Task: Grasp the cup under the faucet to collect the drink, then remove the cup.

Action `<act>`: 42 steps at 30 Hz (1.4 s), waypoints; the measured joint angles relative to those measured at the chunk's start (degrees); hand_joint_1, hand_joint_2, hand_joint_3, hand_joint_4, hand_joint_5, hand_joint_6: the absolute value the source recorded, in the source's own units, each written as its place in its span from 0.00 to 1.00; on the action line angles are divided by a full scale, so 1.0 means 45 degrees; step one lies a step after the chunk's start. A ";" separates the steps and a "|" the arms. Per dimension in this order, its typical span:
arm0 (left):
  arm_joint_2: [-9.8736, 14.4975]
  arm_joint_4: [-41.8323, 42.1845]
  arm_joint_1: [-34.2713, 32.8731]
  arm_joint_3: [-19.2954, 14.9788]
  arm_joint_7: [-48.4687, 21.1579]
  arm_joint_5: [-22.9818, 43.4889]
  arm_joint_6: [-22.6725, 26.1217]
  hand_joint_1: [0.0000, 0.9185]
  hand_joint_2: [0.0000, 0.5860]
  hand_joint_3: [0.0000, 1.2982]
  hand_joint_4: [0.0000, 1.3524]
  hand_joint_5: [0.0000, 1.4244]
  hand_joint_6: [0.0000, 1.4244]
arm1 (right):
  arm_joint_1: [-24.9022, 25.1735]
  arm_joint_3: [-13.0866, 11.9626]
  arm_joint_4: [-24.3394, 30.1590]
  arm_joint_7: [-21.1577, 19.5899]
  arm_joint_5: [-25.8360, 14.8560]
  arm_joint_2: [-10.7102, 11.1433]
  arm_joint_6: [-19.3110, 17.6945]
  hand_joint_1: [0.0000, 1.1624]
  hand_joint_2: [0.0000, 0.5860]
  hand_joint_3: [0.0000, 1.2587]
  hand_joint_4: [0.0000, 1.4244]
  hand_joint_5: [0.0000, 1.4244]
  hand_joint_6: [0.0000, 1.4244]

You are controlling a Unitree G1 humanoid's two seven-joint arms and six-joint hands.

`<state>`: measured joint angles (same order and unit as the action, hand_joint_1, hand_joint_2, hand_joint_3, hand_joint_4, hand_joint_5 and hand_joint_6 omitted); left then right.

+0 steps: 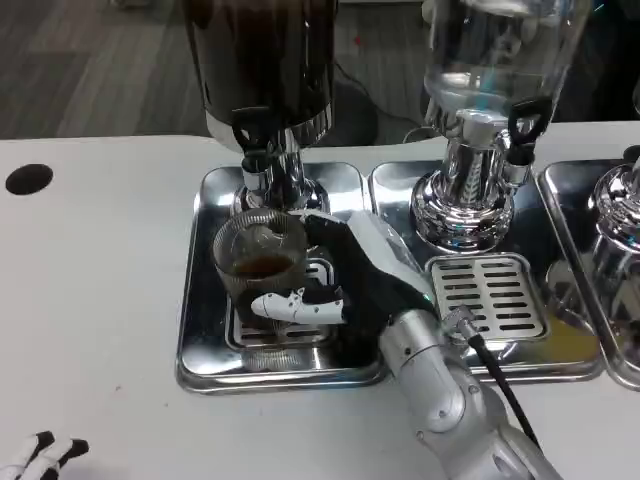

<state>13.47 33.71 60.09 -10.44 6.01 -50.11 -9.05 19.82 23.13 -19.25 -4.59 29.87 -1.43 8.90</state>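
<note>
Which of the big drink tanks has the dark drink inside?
The left dispenser, the one above the cup that the right hand holds. Its tank looks dark brown, while the middle dispenser beside it is clear and see-through.

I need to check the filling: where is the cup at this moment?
In the head view the cup stands left of centre on the left tray, below the dark dispenser's faucet, held by the right hand.
</note>
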 measured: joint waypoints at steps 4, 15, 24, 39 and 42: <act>-0.0001 0.0057 -0.0001 0.0011 -0.0066 -0.0017 0.0001 0.00 0.13 0.18 0.09 0.12 0.31 | -0.0129 -0.0022 0.0166 -0.0047 0.0001 0.0062 0.0000 0.60 0.18 0.28 0.16 0.15 0.04; -0.0003 0.0089 -0.0005 0.0089 -0.0128 -0.0075 0.0003 0.00 0.13 0.18 0.09 0.12 0.31 | -0.0353 -0.0057 0.0448 -0.0107 -0.0007 0.0232 -0.0001 0.59 0.19 0.29 0.17 0.16 0.04; -0.0003 0.0088 -0.0020 0.0183 -0.0129 -0.0089 0.0003 0.00 0.13 0.18 0.09 0.12 0.31 | -0.0609 -0.0095 0.0769 -0.0107 -0.0014 0.0364 -0.0002 0.59 0.19 0.30 0.18 0.17 0.06; -0.0006 0.0077 -0.0020 0.0577 -0.0129 -0.0484 0.0003 0.00 0.13 0.18 0.10 0.13 0.31 | -0.1382 -0.0311 0.1683 0.0143 -0.0098 0.0564 0.0004 0.59 0.19 0.30 0.19 0.18 0.07; -0.0007 0.0073 -0.0020 0.0594 -0.0128 -0.0499 0.0003 0.00 0.13 0.18 0.10 0.13 0.31 | -0.1542 -0.0352 0.1873 0.0225 -0.0115 0.0613 0.0003 0.59 0.19 0.30 0.19 0.18 0.07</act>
<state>13.43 34.04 60.00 -7.77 5.44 -52.36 -9.04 12.88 21.55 -10.82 -3.58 29.35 1.33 8.91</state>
